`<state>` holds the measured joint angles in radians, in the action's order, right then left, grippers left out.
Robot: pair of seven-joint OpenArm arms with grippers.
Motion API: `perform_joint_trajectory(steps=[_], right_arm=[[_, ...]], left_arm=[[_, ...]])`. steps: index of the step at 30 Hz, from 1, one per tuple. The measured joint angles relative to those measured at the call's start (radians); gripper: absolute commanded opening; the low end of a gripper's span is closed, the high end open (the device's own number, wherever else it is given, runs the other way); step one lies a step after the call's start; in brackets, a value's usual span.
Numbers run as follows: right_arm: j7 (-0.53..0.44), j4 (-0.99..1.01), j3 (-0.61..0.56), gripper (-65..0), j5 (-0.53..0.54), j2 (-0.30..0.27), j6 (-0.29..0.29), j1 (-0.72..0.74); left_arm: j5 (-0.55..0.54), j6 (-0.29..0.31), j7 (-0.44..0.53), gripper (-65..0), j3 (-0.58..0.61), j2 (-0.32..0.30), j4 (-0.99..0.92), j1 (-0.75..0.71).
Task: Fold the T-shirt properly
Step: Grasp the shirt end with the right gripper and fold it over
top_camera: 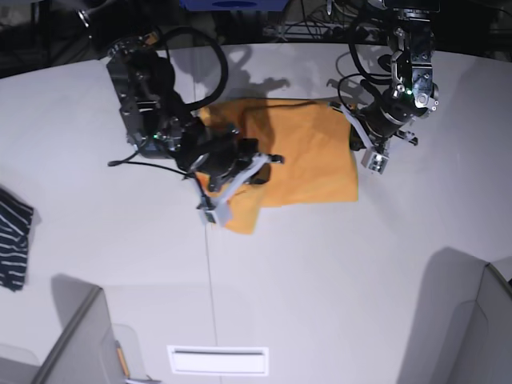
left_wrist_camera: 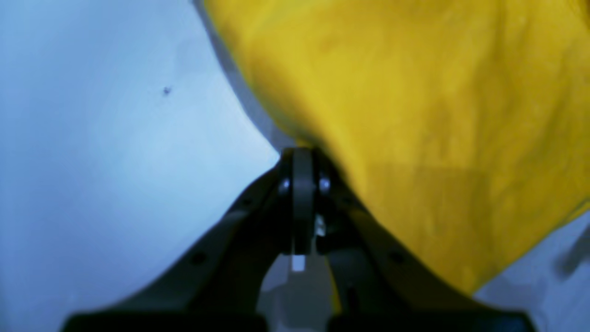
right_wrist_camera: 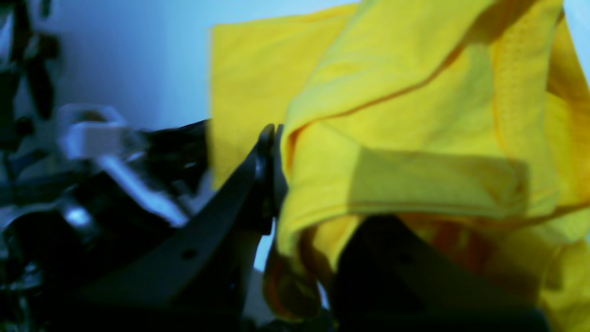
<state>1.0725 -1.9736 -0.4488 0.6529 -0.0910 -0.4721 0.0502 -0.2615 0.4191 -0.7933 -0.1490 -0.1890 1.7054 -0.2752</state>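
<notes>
Base view: the T-shirt (top_camera: 308, 160) lies partly folded on the white table (top_camera: 336, 280). The right pincer (right_wrist_camera: 276, 152) is clamped on a bunched yellow edge; the left pincer (left_wrist_camera: 302, 159) is closed at the cloth's corner, perhaps pinching it.

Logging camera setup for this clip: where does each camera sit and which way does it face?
Base: overhead, looking down on the table, both arms and the T-shirt.
Left wrist: on the left arm, facing along the shut left end effector at the shirt's edge.
Right wrist: on the right arm, facing the right end effector clamping bunched cloth.
All views share the T-shirt.
</notes>
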Motion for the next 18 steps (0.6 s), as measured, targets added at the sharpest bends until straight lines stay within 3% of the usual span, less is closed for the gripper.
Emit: perform_joint_trajectory(steps=[13, 18], right_arm=[[-0.013, 0.036, -0.036, -65.0, 0.000, 0.115, 0.000, 0.018], [-0.110, 0.089, -0.113, -65.0, 0.001, 0.116, 0.000, 0.038]], left_arm=[[-0.001, 0.000, 0.014, -65.0, 0.000, -0.002, 0.000, -0.029], [-0.001, 0.000, 0.014, -65.0, 0.000, -0.002, 0.000, -0.030]])
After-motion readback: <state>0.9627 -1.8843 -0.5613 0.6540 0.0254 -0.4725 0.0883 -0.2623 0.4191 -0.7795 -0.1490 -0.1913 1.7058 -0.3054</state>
